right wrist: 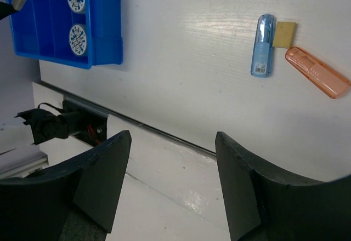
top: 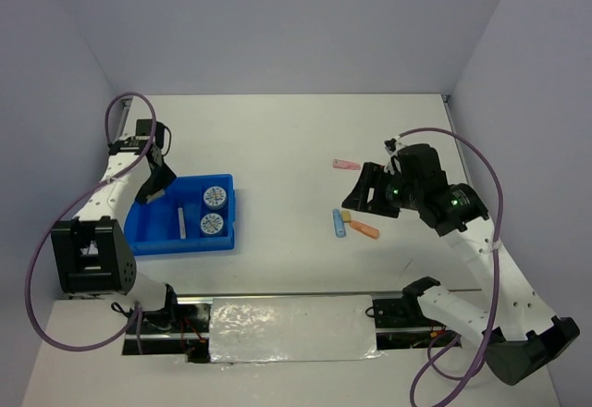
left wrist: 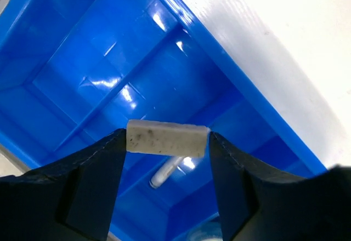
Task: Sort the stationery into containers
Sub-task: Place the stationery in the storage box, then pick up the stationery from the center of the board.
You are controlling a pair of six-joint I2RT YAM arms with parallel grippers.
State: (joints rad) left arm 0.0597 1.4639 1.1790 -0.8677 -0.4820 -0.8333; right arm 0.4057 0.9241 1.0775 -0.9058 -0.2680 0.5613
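White bench point(top: 287, 139) carries blue tray point(top: 150, 227) at left; pink stick point(top: 346, 164), blue stick point(top: 339, 225), tan block point(top: 346, 215), orange stick point(top: 365, 231) at right.

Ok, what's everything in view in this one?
tray: 1, bright blue, table left
tape rolls: 2, blue-and-white, tray's right compartment
pen: 1, white, compartment beside rolls
pink stick: 1, pink, table right
blue stick: 1, blue, table right
orange stick: 1, orange, beside it
tan block: 1, tan, against blue stick
whitish block: 1, off-white, over tray
table: 1, white
foil strip: 1, silver, near edge
left claw: 1, black, opening around block
right claw: 1, black, open, empty
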